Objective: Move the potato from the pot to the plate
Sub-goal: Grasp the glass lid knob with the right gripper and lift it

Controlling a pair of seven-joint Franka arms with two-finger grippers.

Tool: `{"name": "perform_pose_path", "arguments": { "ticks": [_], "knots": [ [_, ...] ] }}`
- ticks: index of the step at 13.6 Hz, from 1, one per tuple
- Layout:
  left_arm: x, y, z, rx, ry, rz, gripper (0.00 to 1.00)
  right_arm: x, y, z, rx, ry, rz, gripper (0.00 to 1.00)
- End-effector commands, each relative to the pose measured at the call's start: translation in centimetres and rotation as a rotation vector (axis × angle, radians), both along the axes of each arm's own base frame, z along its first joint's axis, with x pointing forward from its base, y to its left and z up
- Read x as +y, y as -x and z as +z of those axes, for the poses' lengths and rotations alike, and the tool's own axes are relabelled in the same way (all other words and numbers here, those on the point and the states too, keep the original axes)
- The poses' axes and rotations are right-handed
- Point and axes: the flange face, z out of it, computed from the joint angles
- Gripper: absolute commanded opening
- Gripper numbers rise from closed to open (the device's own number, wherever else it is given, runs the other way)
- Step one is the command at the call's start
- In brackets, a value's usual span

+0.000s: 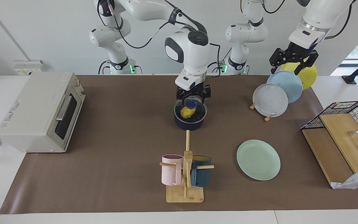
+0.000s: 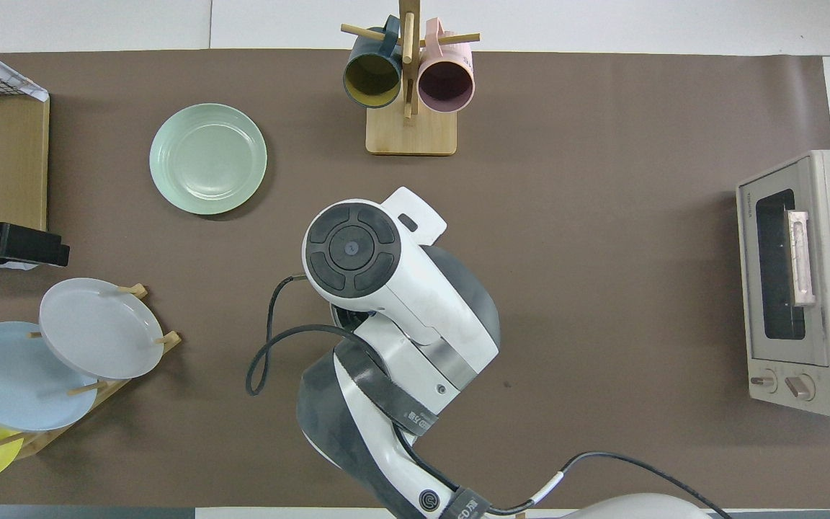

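- The brown mat is covering most of the surface, running from the toaster oven's end to the wire rack's end
- The toaster oven is sitting at the mat's edge on the right arm's end, its door facing the middle of the mat
- The wire rack with wooden boards is standing at the mat's edge on the left arm's end
- The plate stand is holding a pale grey plate, a light blue plate and a yellow plate near the mat's corner at the robots' edge, left arm's end
- The mug tree is standing near the mat's edge farthest from the robots, carrying a pink mug and a dark teal mug
- The plate is lying flat and bare on the mat, beside the mug tree toward the left arm's end
- The pot is sitting mid-mat, nearer to the robots than the mug tree, under a clear lid with a blue knob
- The potato is lying inside the pot under that lid
- The right gripper is hanging just over the lid's knob, fingers spread apart, gripping nothing
- The left gripper is waiting over the plate stand, fingers apart and empty
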Motion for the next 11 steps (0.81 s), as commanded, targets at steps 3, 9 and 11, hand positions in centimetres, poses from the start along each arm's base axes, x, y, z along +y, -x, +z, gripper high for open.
{"name": "perform_pose_path", "arguments": {
  "ticks": [3,9,11],
  "knots": [
    [-0.3,0.8,0.3,-0.005,0.013,-0.001,1.0,-1.3,2.8,-2.1,-0.046,-0.019,0.036,1.0],
    [-1.2,0.9,0.2,-0.004,0.024,-0.025,1.0,0.3,4.4,-3.3,-0.059,0.027,0.101,1.0],
    [-1.9,1.0,0.2,-0.005,0.025,-0.033,1.0,0.1,4.4,-3.7,-0.065,0.03,0.117,1.0]
  ]
}}
